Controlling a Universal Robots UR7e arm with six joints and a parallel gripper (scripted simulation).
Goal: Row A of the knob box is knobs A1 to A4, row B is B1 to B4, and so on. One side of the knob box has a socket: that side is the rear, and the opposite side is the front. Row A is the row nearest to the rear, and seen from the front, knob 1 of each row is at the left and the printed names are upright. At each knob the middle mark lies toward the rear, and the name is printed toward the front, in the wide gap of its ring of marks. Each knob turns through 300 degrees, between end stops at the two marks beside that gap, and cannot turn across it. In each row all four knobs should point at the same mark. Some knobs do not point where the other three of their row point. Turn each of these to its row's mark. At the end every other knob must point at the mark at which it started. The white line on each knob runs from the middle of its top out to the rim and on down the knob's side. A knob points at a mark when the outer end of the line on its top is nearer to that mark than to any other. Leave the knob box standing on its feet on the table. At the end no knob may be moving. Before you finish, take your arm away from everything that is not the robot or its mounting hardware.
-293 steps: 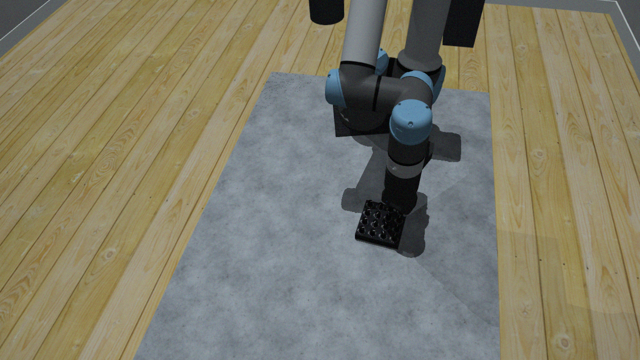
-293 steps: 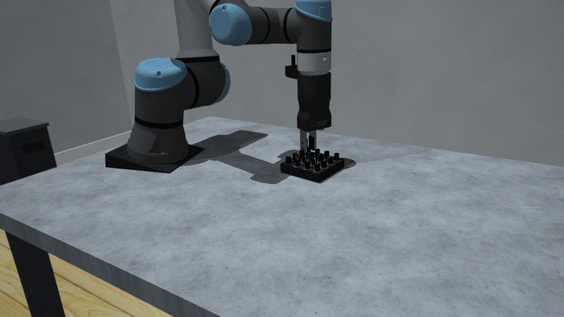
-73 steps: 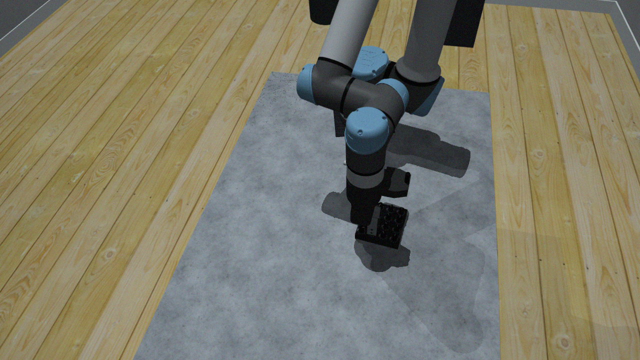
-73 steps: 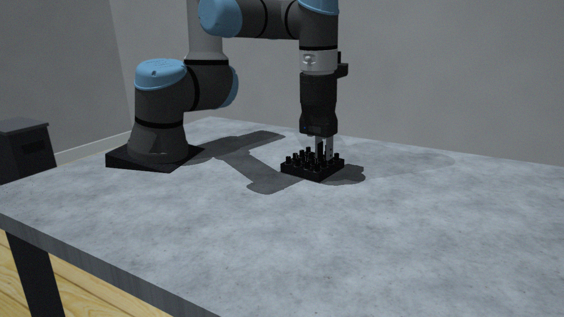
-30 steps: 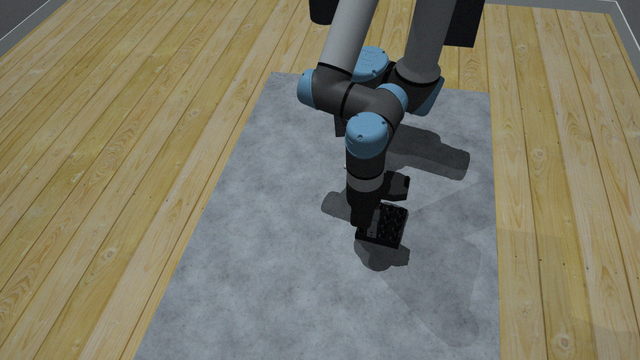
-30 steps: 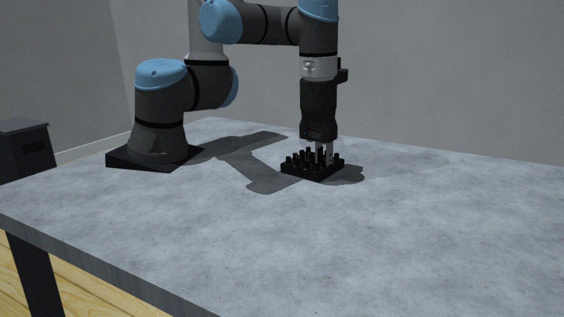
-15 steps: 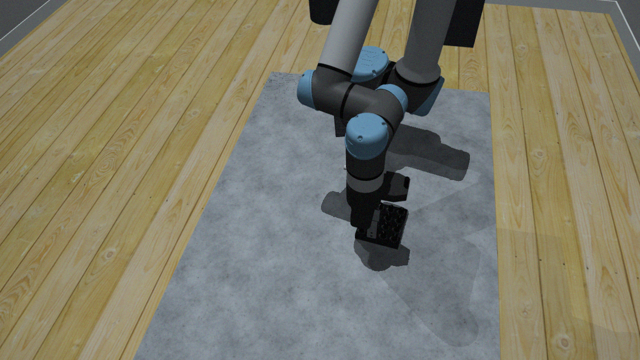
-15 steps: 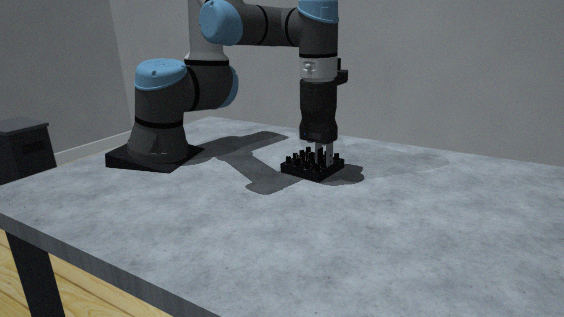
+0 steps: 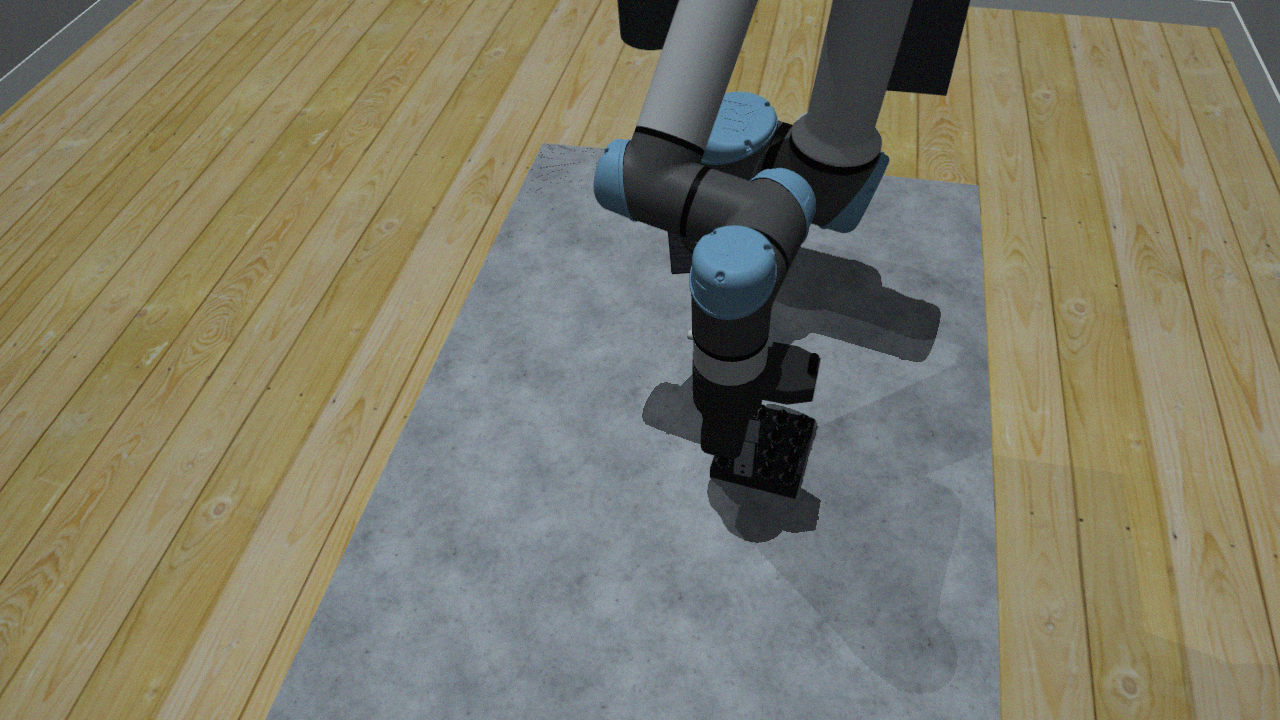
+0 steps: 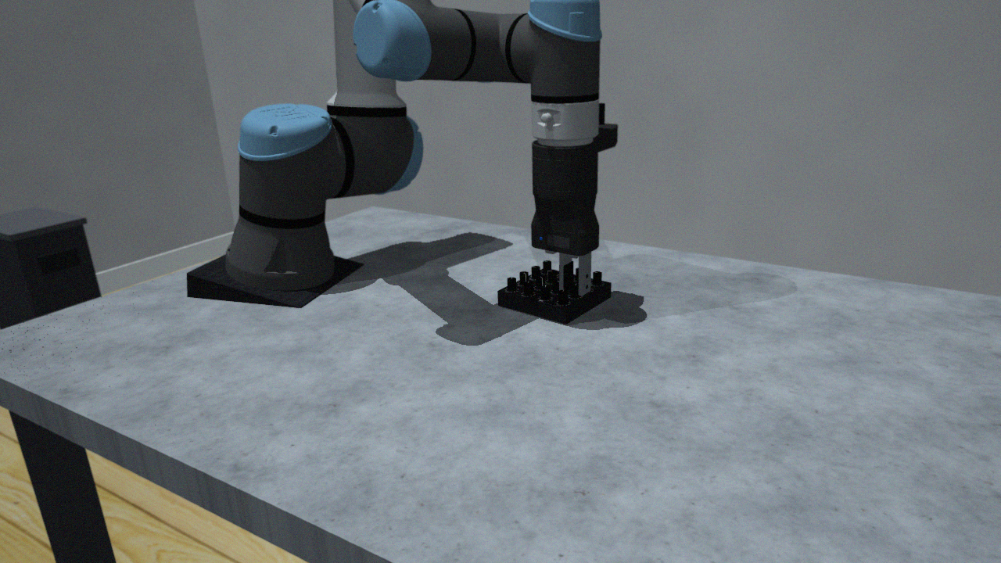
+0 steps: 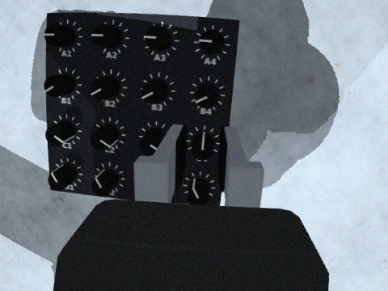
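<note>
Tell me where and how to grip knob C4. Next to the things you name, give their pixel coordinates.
Come straight down and pinch the side wall of knob C4 (image 11: 207, 153) near its middle, one of the fingers (image 9: 743, 456) (image 10: 584, 271) on its left, the other on its right. It is round and upright, and the open fingers already straddle it, so this looks best.

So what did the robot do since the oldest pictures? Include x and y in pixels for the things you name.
The arm (image 9: 733, 268) (image 10: 565, 69) swung toward the left in the top view, twisted its wrist around, and then came down. Now the open jaws are on either side of knob C4 (image 11: 198, 147), with gaps showing, so nothing looks grabbed or let go. The knob box (image 9: 760, 483) (image 10: 532, 303) (image 11: 133, 77) stayed in its place.
</note>
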